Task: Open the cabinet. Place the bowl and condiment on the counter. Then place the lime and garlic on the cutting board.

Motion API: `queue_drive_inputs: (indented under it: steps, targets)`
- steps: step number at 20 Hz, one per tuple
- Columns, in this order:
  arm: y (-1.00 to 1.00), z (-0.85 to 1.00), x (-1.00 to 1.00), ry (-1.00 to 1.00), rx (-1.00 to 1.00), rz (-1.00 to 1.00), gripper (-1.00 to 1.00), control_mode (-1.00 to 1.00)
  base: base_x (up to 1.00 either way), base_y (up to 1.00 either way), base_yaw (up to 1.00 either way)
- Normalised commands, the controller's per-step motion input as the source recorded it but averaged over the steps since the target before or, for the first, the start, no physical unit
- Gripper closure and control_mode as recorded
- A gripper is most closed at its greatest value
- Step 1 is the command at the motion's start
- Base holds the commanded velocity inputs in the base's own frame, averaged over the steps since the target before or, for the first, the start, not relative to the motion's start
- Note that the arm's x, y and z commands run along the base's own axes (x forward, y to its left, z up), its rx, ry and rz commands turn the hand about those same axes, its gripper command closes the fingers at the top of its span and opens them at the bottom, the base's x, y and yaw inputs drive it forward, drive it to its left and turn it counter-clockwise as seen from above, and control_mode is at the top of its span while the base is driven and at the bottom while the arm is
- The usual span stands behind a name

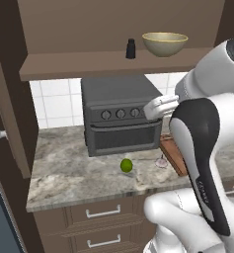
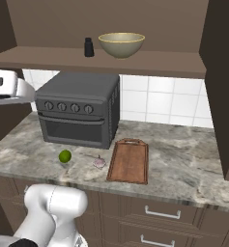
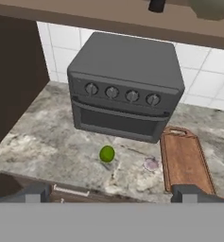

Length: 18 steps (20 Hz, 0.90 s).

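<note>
Cabinet of dark brown wood stands open. Wide pale olive bowl and small black cylindrical condiment shaker sit side by side on its shelf, so unloading them to the grey-beige marbled counter looks like the step in hand. Gripper hangs high over the counter, fingers spread wide, holding nothing. Next: tilt up, reach to the shelf. Bright green lime and pale garlic bulb lie beside the reddish-brown wooden cutting board, not on it.
</note>
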Motion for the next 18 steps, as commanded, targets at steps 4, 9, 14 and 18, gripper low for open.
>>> queue_drive_inputs:
  steps: [4,9,14,18]
  targets:
    - [-0.45,-0.19,-0.11,-0.23,0.03,-0.02,-1.00,-1.00,0.00,0.00,0.00]
    - [-0.27,0.01,0.01,-0.26,0.13,-0.01,-1.00,-1.00,0.00,0.00,0.00]
    - [-0.06,0.13,0.17,-0.18,0.15,-0.06,-1.00,-1.00,0.00,0.00,0.00]
    - [-0.01,0.26,0.19,-0.13,0.15,-0.10,-1.00,-1.00,0.00,0.00,0.00]
